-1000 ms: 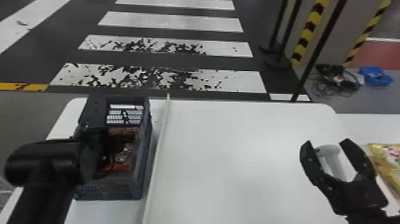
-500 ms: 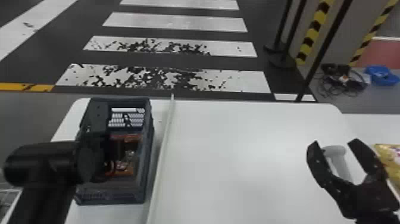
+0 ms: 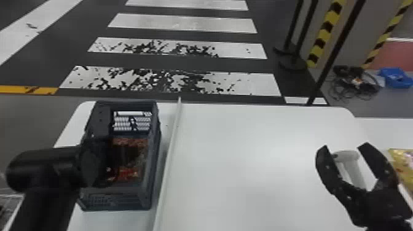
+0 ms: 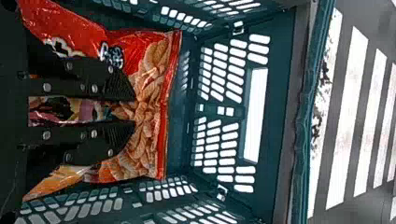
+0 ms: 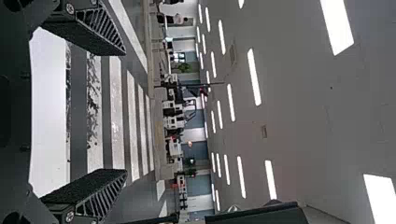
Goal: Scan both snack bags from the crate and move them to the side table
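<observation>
In the head view my left gripper (image 3: 93,166) is over and inside the left side of the dark crate (image 3: 146,196). Beside it, a red and orange snack bag (image 3: 127,173) shows within the walls. The left wrist view has the left gripper (image 4: 134,111) right at the bag (image 4: 154,116), whose printed face spreads out on both sides of it; whether it holds the bag is unclear. At the table's right, my right gripper (image 3: 344,146) stands open, a white rounded object (image 3: 353,170) showing between its fingers. The right gripper (image 5: 125,113) has nothing clasped in the right wrist view.
A pale strip (image 3: 169,153) runs front to back on the white table (image 3: 245,159), just right of the crate. Farther right is another white surface (image 3: 387,130), with a yellow bag (image 3: 404,167) at the view's edge. Black posts stand beyond the table.
The head view has shifted slightly, so the table and crate appear a little farther right. Both grippers look nearly still, the left at the bag and the right with its fingers apart.
</observation>
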Tool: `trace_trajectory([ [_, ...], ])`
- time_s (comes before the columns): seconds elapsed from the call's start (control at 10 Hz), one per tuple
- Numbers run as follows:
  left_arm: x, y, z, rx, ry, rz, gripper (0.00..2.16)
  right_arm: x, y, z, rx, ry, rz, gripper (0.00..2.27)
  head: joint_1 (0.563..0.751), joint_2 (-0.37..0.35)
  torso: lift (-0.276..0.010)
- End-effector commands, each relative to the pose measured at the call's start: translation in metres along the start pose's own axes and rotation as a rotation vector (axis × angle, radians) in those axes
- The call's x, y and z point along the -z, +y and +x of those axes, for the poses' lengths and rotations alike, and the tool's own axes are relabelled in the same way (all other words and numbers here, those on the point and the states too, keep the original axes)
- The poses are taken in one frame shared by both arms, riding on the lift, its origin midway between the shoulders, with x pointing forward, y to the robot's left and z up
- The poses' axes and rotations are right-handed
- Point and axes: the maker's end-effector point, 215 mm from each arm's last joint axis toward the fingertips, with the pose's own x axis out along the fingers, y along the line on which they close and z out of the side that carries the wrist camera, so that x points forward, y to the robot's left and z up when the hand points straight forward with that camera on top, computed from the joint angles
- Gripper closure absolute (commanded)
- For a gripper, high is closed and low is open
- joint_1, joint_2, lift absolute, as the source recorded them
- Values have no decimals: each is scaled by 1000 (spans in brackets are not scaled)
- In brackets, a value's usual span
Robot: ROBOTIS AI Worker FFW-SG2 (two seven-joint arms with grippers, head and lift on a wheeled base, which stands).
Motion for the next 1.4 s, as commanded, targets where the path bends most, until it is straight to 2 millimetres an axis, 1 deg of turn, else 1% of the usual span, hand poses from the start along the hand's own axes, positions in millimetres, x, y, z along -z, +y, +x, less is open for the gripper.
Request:
trace_trajectory([
  [0.0,6,5,4,-3,-19,-12,1916,-2,1,-1,-1,-8,1,107,695,-41,-95],
  [0.1,8,9,3,-6,-25,-20,1973,-3,1,-1,1,-13,3,110,695,-40,-95],
  [0.2,2,11,-4,-14,-62,-17,2027,-2,3,-2,0,-11,5,110,695,-36,-95],
  [0.4,-25,9,-30,-31,-150,-1,2027,-4,4,-5,2,-17,6,113,695,-23,-95],
  [0.5,-36,7,-43,-34,-187,7,2030,-7,4,-6,3,-29,4,113,695,-20,-95],
  [0.6,-43,3,-52,-36,-213,20,2030,-9,5,-8,4,-34,4,113,695,-20,-95],
  [0.9,-56,-5,-74,-32,-278,30,2054,-14,4,-11,8,-50,0,113,695,-31,-95],
  [1.0,-63,-7,-84,-35,-315,32,2054,-15,4,-12,11,-52,2,110,695,-34,-95],
  [1.1,-64,-10,-90,-39,-333,40,2061,-15,5,-12,11,-55,3,107,695,-35,-95],
  [1.3,-69,-17,-110,-50,-394,44,2061,-18,6,-12,13,-69,5,103,695,-39,-95],
])
